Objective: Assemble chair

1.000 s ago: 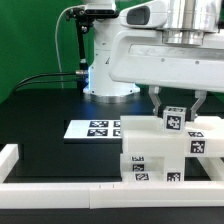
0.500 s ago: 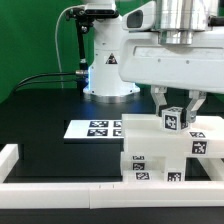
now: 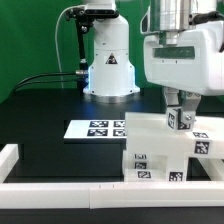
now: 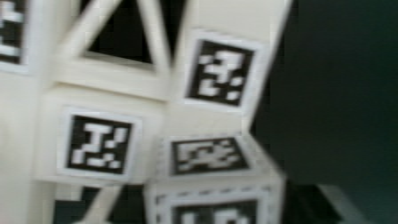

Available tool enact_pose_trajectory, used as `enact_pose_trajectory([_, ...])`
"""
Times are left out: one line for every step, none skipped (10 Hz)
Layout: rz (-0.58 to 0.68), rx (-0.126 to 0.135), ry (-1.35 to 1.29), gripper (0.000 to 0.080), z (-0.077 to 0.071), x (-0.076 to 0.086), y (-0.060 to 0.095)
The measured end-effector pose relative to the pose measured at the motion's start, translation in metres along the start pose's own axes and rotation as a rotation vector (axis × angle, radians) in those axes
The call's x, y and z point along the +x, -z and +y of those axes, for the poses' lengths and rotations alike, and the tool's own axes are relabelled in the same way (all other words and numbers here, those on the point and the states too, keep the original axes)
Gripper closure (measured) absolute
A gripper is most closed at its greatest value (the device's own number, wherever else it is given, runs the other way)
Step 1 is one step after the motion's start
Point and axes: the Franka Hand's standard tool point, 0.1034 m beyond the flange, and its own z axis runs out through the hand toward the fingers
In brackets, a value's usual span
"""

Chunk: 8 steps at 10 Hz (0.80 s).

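The end effector (image 3: 181, 106) is letting go of the small cube (image 3: 180, 120) on top of the chair (image 3: 150, 152) (sitting on the surface (image 3: 45, 112)).

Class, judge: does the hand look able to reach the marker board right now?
Probably yes: the marker board lies bare beside the chair, and the hand hovers above that chair.

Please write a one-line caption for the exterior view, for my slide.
Gripper over the small tagged cube atop the white chair assembly, marker board beside.
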Motion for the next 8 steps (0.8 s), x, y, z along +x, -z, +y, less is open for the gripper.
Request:
enact_pose_trajectory([0.0, 0.0, 0.018, 0.0301, 0.0, 0.0, 0.0])
enact_pose_trajectory([0.001, 0.002, 0.068, 0.0198, 0.0, 0.001, 0.0])
enact_pose_trajectory([0.002, 0.007, 0.165, 0.0198, -0.002, 0.003, 0.004])
enact_pose_trajectory([0.002, -0.007, 0.307, 0.016, -0.003, -0.001, 0.007])
enact_pose_trajectory([0.005, -0.028, 0.492, 0.0152, -0.003, -0.008, 0.01])
enact_pose_trajectory([0.002, -0.035, 0.604, 0.0152, -0.002, -0.009, 0.009])
enact_pose_trajectory([0.002, -0.036, 0.656, 0.015, -0.001, -0.006, 0.009])
enact_pose_trajectory([0.001, -0.036, 0.683, 0.015, -0.001, -0.006, 0.009])
